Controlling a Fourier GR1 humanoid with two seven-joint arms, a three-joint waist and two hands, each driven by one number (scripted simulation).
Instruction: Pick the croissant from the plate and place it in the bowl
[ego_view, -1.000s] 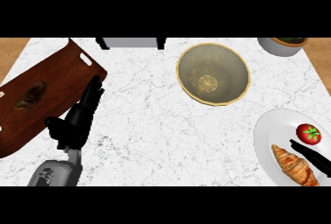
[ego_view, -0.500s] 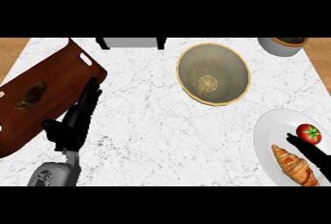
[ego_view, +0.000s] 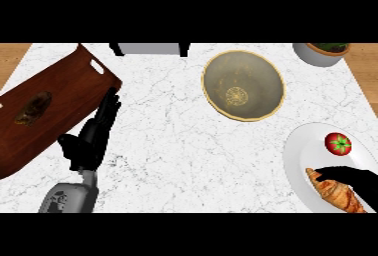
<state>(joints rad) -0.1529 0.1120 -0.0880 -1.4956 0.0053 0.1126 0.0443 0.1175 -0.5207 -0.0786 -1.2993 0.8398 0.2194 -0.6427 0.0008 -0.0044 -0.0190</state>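
While the right hand (ego_view: 353, 178) reaches across the croissant (ego_view: 336, 192), its fingers' state stays unclear.

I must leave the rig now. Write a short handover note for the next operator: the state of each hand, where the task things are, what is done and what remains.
Left hand: open, fingers straight, held above the counter at the wooden tray's edge, holding nothing.
Right hand: at the view's lower right, fingers reaching over the croissant; whether they have closed on it cannot be told.
Croissant: lies on the white plate, next to a tomato.
Bowl: empty, at the far side of the counter, apart from the plate.
Done: the approach to the croissant.
Left: grasp it, lift it, carry it to the bowl, release.
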